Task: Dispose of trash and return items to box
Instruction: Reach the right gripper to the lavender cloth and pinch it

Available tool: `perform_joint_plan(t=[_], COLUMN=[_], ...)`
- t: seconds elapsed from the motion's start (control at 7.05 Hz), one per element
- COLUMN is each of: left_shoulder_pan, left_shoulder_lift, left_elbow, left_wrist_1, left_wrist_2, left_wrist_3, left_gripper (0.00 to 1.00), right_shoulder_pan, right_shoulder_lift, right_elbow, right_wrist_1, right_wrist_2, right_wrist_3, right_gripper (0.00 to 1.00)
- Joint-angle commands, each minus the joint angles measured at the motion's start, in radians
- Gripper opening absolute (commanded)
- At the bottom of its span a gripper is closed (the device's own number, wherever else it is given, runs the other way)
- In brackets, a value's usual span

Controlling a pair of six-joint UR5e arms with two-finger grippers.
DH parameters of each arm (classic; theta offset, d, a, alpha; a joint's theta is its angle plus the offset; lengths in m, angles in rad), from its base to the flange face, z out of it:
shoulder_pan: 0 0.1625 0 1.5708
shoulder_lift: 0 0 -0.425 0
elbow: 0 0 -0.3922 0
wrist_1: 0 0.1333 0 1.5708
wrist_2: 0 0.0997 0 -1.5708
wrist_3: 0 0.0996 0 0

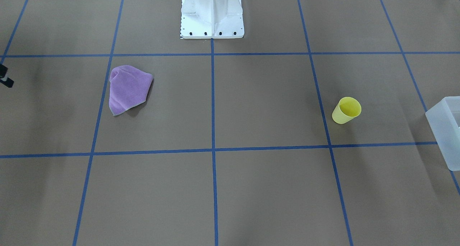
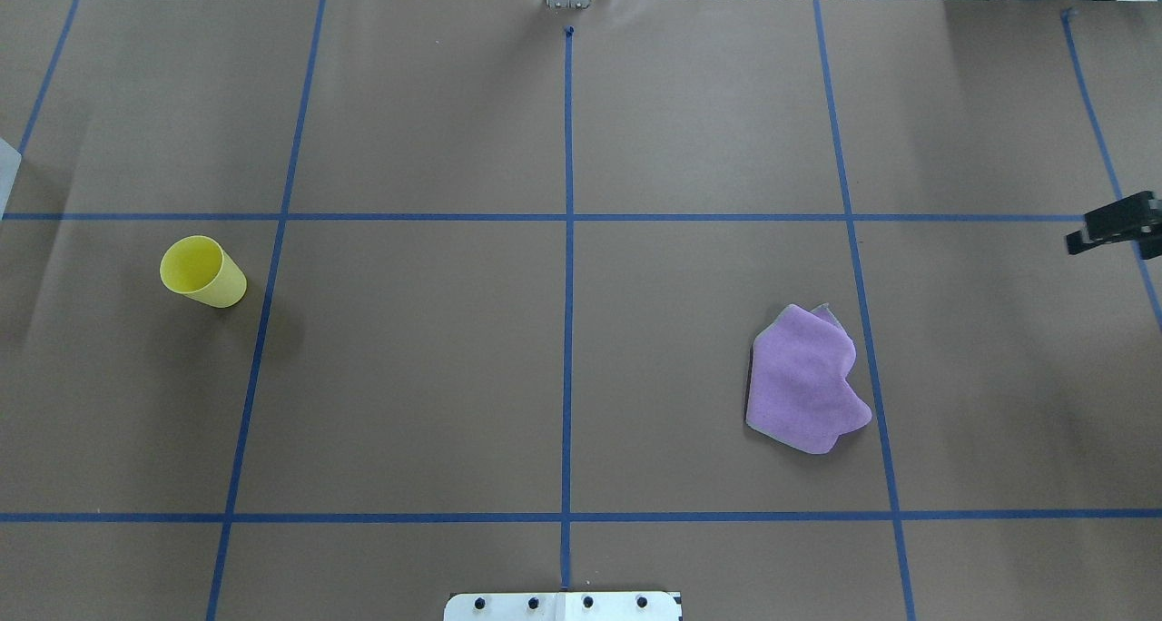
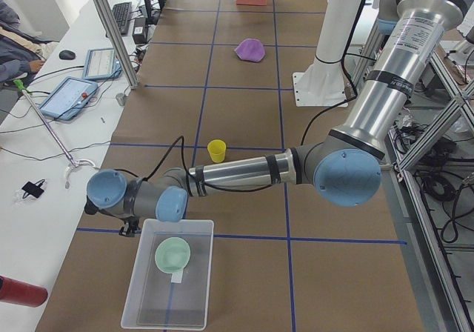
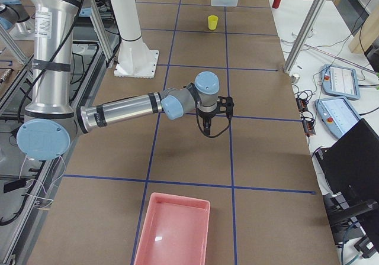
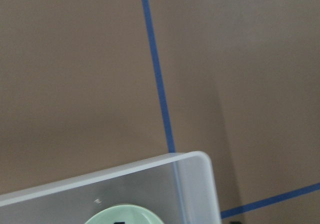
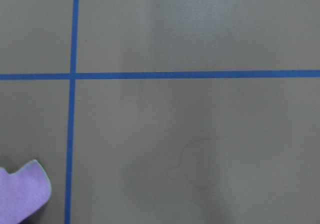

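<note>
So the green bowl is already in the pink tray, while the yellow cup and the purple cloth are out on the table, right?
Not quite. The mint-green bowl lies in the translucent white bin, not the pink tray; the exterior left view shows it. The yellow cup and the purple cloth are out on the table.

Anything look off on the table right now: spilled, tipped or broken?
Nothing spilled or broken. The yellow cup stands upright, the purple cloth lies crumpled, both outside the box; the bowl sits inside it.
</note>
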Motion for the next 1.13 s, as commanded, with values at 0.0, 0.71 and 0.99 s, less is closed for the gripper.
perform_joint_plan(t=[0.0,0.71,0.99], left_shoulder_pan=[0.094,0.141,0.141], left_shoulder_lift=[0.121,0.181,0.183], left_elbow=[-0.33,-0.446,-0.448], left_wrist_1=[0.075,0.074,0.074], left_wrist_2=[0.057,0.058,0.057], left_wrist_3=[-0.23,-0.343,-0.344], left_gripper=[0.79,0.79,0.79], right_shoulder_pan=[-0.28,-0.547,-0.565], right_shoulder_lift=[0.073,0.139,0.133], right_elbow=[0.032,0.037,0.035], right_wrist_1=[0.127,0.119,0.118], right_wrist_2=[-0.183,-0.348,-0.351], right_wrist_3=[0.435,0.702,0.702], right_gripper=[1.0,0.85,0.45])
